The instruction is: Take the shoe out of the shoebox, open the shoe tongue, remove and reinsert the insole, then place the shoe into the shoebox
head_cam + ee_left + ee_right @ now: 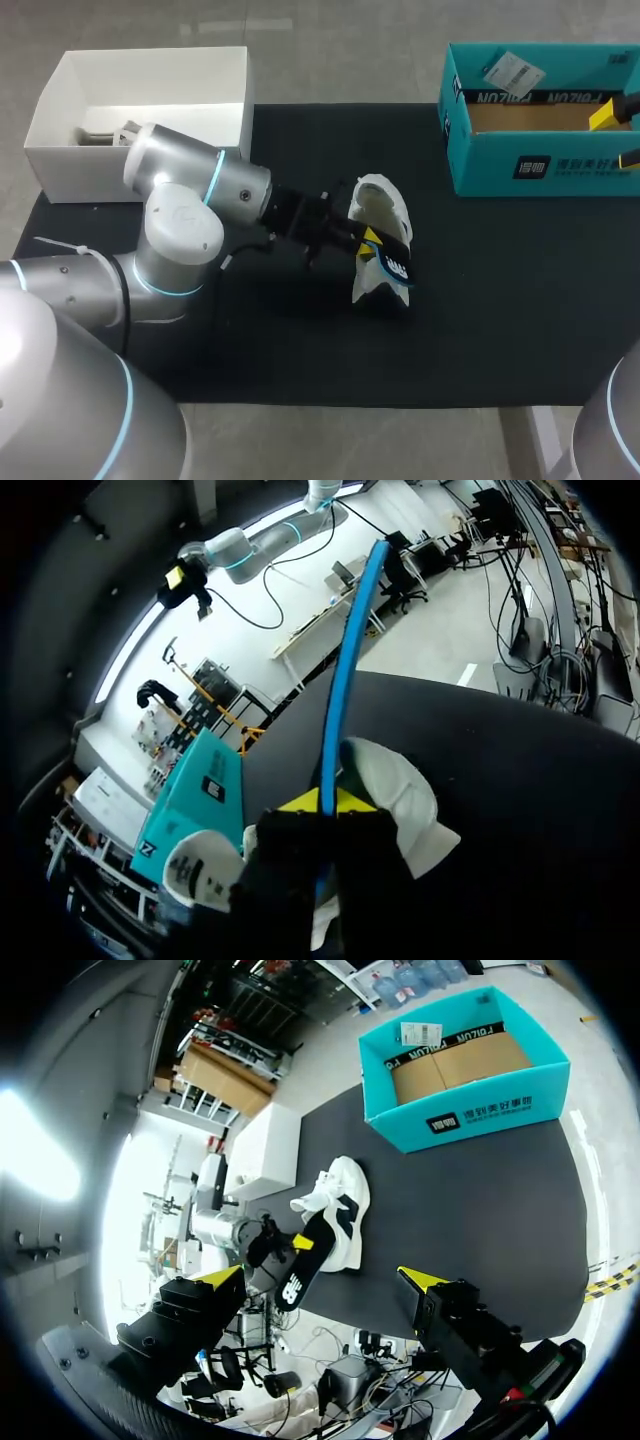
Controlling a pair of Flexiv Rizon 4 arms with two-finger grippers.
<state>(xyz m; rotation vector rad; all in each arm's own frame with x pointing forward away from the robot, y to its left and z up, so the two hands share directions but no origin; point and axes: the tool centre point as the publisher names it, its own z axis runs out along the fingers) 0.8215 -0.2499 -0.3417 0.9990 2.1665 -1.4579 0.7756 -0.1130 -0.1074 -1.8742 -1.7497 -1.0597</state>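
A white shoe [380, 205] lies on the black mat [500, 300] near the middle; the right wrist view shows the shoe [346, 1200] from afar. My left gripper [366, 241] is shut on a black insole with a blue edge [396, 266], held just at the shoe's opening. In the left wrist view the insole [348, 670] stands edge-on between the fingers, rising ahead of them, with the shoe [402, 798] right behind it. My right gripper [620, 137] hovers open over the teal shoebox [540, 160] at the far right; its fingertips [420, 1279] stand wide apart, holding nothing.
A white open box [140, 100] with small parts sits at the back left, half behind my left arm [190, 190]. The teal shoebox [460, 1070] has a brown cardboard floor and a paper tag inside. Bare mat lies in front of the shoe.
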